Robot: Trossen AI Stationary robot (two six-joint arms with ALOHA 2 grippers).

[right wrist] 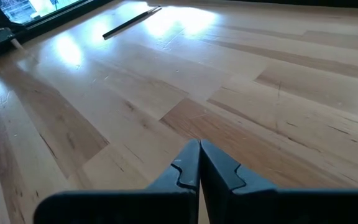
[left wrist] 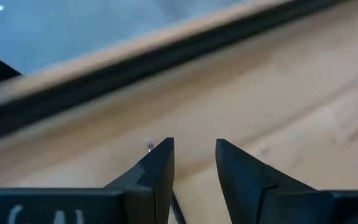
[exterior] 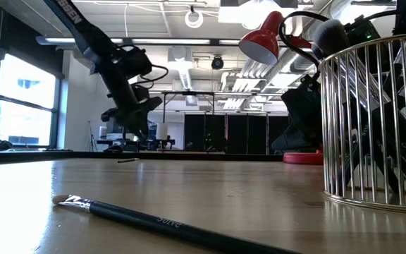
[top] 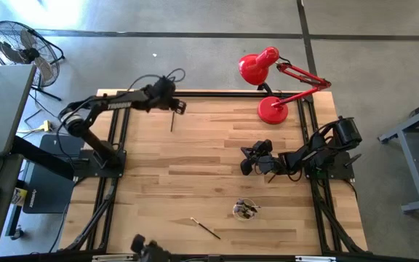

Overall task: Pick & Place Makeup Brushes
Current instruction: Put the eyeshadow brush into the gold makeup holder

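Note:
One dark makeup brush (top: 172, 121) lies flat on the table near the far edge, and also shows in the right wrist view (right wrist: 131, 22). My left gripper (top: 180, 108) hovers open just beyond the brush's far end, above the table (exterior: 129, 116). A thin dark line (left wrist: 176, 210) shows below its fingers. A second brush (top: 206, 228) lies flat near the front edge, its pale bristle tip (exterior: 62, 200) pointing left. A wire cup (top: 245, 210) holds more brushes. My right gripper (top: 247, 164) rests shut, low over the table's right half (right wrist: 199, 165).
A red desk lamp (top: 275, 80) stands at the far right corner. Black frame rails (top: 224, 94) run along the table's edges. The wire cup (exterior: 376, 120) stands just right of the front brush. Bare wood (top: 195, 167) lies between the two arms.

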